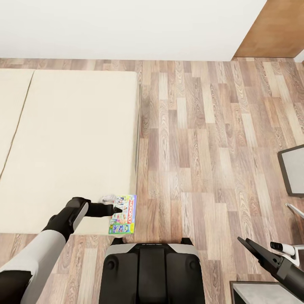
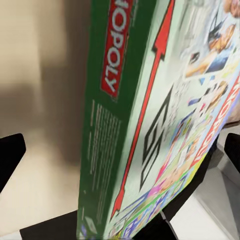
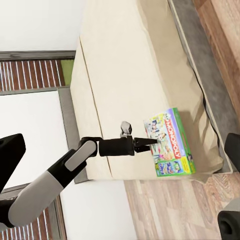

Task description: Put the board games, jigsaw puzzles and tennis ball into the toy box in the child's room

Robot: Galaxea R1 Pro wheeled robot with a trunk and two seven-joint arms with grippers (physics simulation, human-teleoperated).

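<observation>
Early going, I judge: the Monopoly box (image 1: 123, 214) lies on the bed's (image 1: 63, 139) near right corner, not yet boxed. The left gripper (image 1: 118, 209) stands wide around its edge; the right gripper's (image 1: 247, 245) opening I cannot tell.

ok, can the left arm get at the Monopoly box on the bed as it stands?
Probably yes. The left gripper is already at the Monopoly box, which lies near the corner of the bed with nothing between them. The left wrist view has the box filling the space between the fingers; actual contact is unclear.
</observation>
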